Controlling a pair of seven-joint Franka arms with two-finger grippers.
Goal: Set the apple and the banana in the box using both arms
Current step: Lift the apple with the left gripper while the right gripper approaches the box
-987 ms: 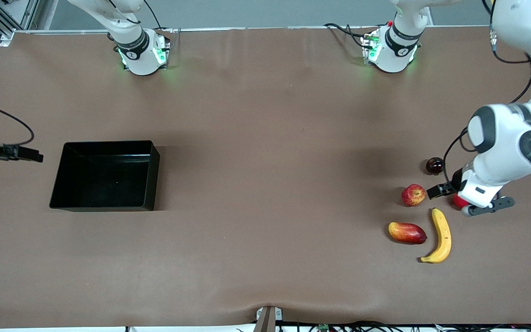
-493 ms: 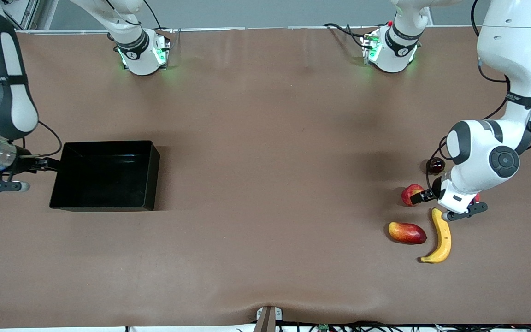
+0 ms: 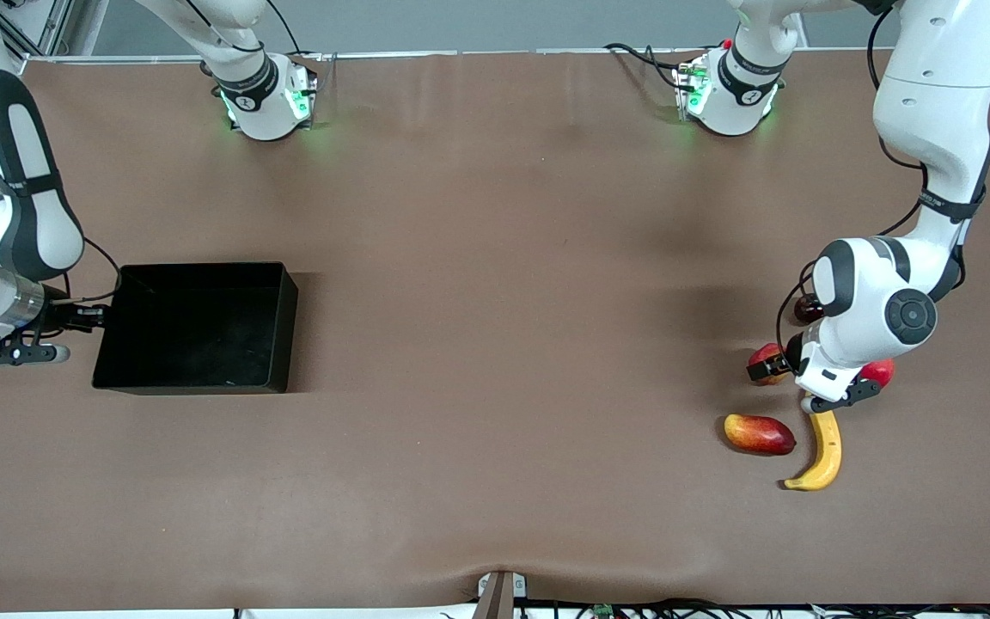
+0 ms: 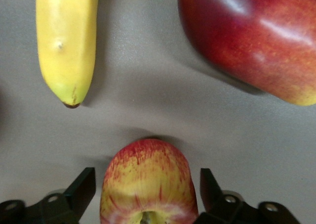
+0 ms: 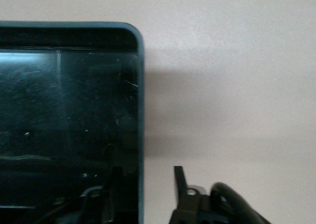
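Apple-grasp step: left tool [image 4: 146, 199] spread astride apple [image 4: 148, 182]; right tool [image 5: 143, 189] straddling box [image 3: 194, 327] wall, apparently not yet pinching. Next: squeeze, lift.

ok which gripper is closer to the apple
Left. The left gripper has a finger on each side of the apple. The right gripper is at the box wall, at the right arm's end of the table.
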